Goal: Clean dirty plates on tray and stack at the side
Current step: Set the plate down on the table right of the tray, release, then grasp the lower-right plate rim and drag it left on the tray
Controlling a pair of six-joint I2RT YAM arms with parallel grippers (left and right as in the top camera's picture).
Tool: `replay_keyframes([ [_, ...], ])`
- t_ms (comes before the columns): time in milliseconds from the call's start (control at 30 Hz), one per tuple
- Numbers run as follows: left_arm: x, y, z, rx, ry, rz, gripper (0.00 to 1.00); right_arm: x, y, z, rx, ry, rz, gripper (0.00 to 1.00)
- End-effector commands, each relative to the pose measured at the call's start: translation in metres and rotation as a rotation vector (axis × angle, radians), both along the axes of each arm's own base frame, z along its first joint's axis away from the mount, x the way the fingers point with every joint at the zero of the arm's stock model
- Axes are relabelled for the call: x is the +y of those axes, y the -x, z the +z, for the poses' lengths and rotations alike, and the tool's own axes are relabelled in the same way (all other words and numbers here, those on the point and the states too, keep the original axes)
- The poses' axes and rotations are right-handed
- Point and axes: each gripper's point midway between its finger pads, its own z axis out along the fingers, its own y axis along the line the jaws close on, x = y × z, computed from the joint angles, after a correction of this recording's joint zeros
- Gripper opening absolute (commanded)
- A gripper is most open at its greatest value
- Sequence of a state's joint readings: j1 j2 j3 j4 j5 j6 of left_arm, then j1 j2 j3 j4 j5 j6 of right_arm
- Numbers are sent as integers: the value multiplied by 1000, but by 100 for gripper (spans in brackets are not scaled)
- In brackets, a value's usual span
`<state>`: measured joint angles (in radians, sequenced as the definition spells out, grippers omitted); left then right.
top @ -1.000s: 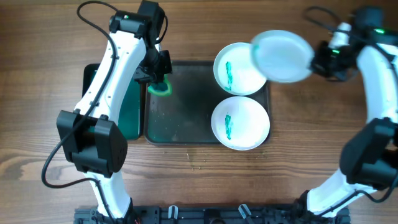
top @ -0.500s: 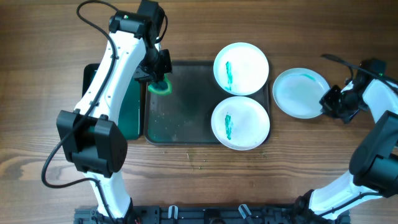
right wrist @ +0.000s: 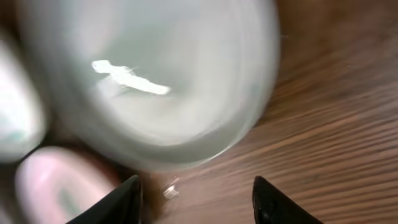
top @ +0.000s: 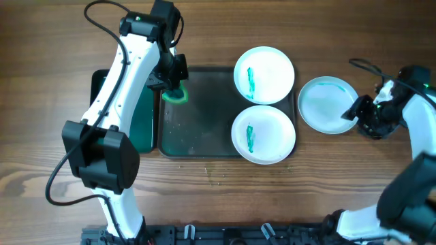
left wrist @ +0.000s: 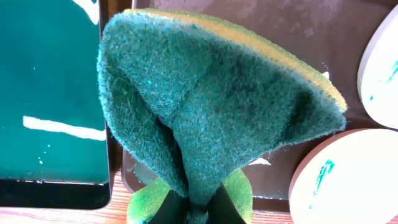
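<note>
You are looking at the tray (top: 197,129) at frame centre, carrying an upper plate (top: 264,75) and a lower plate (top: 263,135) on its right side. A third plate (top: 327,103) is lying on the table (top: 327,177) right of the tray. Your left gripper (top: 174,83) is pinching a sponge (left wrist: 217,106) over the tray's upper-left corner. Your right gripper (right wrist: 196,180) is standing open beside the third plate.

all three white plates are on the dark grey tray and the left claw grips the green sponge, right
Not quite: the overhead view shows only two round white plates on the dark grey rectangular tray; the third white plate lies on the wooden table right of it. The left claw does grip the green sponge.
</note>
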<state>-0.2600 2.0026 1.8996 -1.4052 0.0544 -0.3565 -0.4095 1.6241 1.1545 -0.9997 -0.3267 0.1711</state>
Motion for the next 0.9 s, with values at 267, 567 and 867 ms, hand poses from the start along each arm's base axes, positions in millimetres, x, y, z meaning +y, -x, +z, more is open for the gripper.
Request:
replay_keyframes([
  [267, -1, -3, 15, -43, 20, 0, 4, 101, 20, -8, 18, -17, 350, 54],
  [567, -1, -3, 15, -43, 20, 0, 4, 124, 30, -50, -17, -10, 434, 40],
  [867, -1, -3, 15, -43, 20, 0, 4, 135, 32, -65, -38, 11, 464, 33],
])
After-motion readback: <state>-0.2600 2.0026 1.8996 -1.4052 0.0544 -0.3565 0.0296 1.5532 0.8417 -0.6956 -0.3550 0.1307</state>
